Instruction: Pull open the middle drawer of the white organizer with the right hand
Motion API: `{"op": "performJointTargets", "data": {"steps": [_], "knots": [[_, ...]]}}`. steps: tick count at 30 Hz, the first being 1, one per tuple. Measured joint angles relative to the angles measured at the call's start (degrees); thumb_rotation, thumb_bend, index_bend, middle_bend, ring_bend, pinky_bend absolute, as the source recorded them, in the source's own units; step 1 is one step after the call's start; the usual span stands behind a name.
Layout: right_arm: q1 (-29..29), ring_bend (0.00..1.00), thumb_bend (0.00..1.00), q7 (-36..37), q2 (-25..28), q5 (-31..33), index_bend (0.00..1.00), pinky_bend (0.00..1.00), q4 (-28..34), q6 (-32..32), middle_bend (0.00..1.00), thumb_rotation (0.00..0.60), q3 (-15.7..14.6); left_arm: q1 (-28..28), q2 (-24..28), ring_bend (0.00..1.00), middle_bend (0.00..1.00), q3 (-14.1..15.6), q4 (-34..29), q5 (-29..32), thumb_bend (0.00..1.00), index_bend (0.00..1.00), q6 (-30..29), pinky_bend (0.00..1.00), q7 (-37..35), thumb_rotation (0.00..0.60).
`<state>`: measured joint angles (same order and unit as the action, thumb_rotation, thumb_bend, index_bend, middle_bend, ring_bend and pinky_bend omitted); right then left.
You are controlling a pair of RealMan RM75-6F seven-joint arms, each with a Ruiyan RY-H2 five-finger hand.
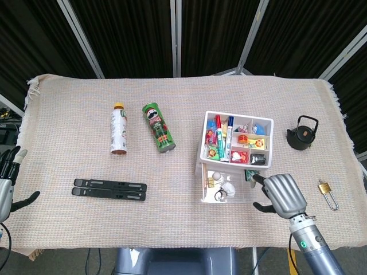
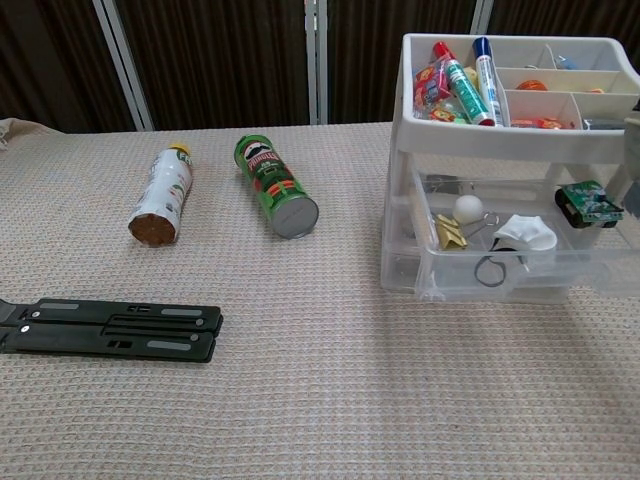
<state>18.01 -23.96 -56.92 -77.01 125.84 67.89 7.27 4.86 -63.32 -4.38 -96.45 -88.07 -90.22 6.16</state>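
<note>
Table (image 1: 69,109) covered in a pale woven cloth, dark curtain panels behind.

White organizer (image 1: 237,138) right of centre; top tray divided into compartments holding markers and small coloured bits. Chest view shows the same organizer (image 2: 500,130) at upper right.

Drawer (image 1: 229,186) below the tray stands pulled out toward the near edge, clear-walled. In the chest view the drawer (image 2: 520,265) holds a white ball, a gold binder clip, a ring, a white cup-shaped piece and a small green item at its right end. Which tier it is cannot be told for certain from the head view; chest view shows it directly under the top tray.

Black folding stand (image 1: 109,189) lies flat, front left. Green chip can (image 1: 159,127) on its side, left of the organizer; bottle (image 1: 118,128) with yellow cap lying beside it, further left. Black kettle (image 1: 302,133) right of the organizer. Padlock (image 1: 327,192) near the right edge.

Right hand (image 1: 281,195) sits at the drawer's front right corner, back of hand up, fingers curled inward toward the drawer; whether they touch or grip it cannot be told.

Left hand (image 1: 7,183) at the far left edge, off the cloth, fingers apart, holding nothing.
</note>
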Motion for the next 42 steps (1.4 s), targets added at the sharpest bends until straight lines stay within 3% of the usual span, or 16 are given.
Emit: {"op": "performJointTargets", "data": {"steps": [11,42], "knots": [[3.1,1.00,0.05,-5.3,-4.0,5.2,0.46,0.71,-0.8,-0.4,1.00,0.600,0.8,0.1,-0.1,0.00,0.00,-0.1,0.3,0.6,0.01,0.00,0.4,0.00,0.0,0.600],[10.0,1.00,0.09,-8.3,-12.6,12.6,0.49,0.71,-4.8,-1.6,1.00,0.600,1.2,0.4,0.0,0.00,0.00,-0.4,0.6,1.5,0.01,0.00,1.3,0.00,-0.6,0.600]]}}
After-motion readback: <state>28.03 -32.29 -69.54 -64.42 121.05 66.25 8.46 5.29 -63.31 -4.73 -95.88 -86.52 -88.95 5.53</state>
